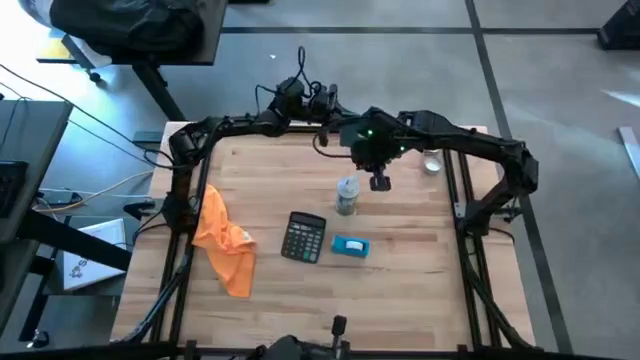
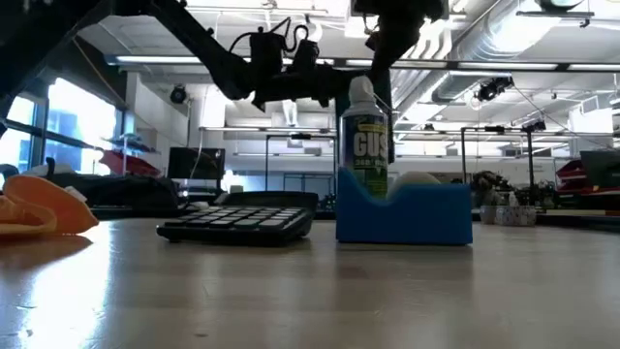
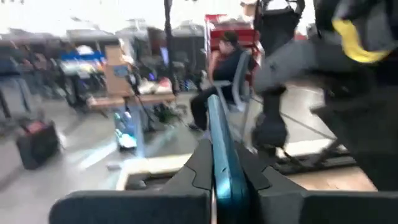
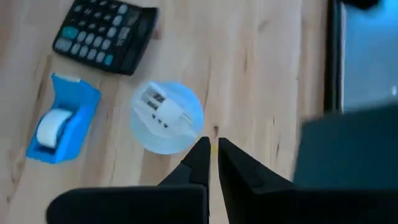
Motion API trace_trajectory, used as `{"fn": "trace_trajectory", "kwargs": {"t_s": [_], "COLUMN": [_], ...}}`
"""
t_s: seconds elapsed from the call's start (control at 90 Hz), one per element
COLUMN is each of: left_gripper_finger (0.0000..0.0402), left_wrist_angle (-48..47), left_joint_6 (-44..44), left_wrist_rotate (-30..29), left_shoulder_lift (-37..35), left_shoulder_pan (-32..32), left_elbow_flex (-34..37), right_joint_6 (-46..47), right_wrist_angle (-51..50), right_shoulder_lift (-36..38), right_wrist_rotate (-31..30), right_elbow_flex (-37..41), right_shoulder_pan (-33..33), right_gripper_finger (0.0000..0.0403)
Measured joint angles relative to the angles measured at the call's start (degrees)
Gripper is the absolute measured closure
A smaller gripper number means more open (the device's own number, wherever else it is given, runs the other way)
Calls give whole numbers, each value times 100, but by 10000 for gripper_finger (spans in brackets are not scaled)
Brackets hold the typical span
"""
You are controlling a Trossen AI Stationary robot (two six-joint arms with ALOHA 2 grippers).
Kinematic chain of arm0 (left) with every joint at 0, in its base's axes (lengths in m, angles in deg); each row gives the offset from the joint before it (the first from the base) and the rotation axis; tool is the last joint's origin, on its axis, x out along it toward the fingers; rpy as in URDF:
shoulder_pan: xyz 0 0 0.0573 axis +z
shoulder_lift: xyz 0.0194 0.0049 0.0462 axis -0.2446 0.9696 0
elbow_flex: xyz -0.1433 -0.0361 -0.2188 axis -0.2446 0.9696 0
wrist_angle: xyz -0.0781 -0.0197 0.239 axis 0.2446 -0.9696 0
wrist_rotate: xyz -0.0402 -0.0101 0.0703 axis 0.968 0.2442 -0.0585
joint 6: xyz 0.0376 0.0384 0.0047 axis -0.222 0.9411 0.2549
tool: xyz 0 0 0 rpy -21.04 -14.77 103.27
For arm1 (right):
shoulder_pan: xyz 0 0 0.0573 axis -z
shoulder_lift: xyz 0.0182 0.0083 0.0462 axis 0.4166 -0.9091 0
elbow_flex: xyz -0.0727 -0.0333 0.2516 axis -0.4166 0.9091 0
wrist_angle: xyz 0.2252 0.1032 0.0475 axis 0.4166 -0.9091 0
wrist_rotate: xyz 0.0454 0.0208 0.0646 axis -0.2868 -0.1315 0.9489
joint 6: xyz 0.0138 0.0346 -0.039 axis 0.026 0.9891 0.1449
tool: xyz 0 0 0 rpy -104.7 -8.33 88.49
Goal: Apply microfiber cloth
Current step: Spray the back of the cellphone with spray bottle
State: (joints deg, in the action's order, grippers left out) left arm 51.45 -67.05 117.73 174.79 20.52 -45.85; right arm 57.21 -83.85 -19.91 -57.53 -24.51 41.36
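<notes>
Black calculator [image 1: 304, 238] at frame centre on the wooden desk [image 1: 400, 300], blue tape dispenser [image 1: 350, 246] just right of it. Spray can [image 1: 346, 195] upright above both. Seated person [image 3: 222, 68] in the room behind.

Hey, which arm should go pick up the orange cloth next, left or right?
Probably the right. The microfiber cloth lies on the left arm's side, but the left end effector is shut on a teal slab. The right end effector, nearly closed and empty, hovers above the spray can.

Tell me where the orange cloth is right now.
In the high view the orange cloth lies crumpled on the table's left side, beside the left frame rail and left of the calculator; no claw touches it.
</notes>
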Motion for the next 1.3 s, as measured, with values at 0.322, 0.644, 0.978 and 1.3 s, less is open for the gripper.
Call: {"fn": "trace_trajectory", "kwargs": {"t_s": [0.322, 0.644, 0.978, 1.3], "left_gripper_finger": [401, 401, 401, 401], "left_wrist_angle": [-287, -579, -640, -725], "left_joint_6": [-581, -571, -183, -117], "left_wrist_rotate": [979, 1699, 1958, 2455], "left_shoulder_lift": [999, 1333, 1348, 1348], "left_shoulder_pan": [25, 19, -31, -28], "left_elbow_flex": [-1654, -2132, -2102, -2102], "right_joint_6": [-1376, -2037, -2068, -2146], "right_wrist_angle": [-191, 14, -2, -40], "right_shoulder_lift": [-4, -211, -294, -413], "right_wrist_rotate": [506, 1127, 1485, 1483], "right_elbow_flex": [0, -4, -4, -13], "right_shoulder_pan": [269, 438, 502, 502], "right_gripper_finger": [403, 403, 403, 403]}}
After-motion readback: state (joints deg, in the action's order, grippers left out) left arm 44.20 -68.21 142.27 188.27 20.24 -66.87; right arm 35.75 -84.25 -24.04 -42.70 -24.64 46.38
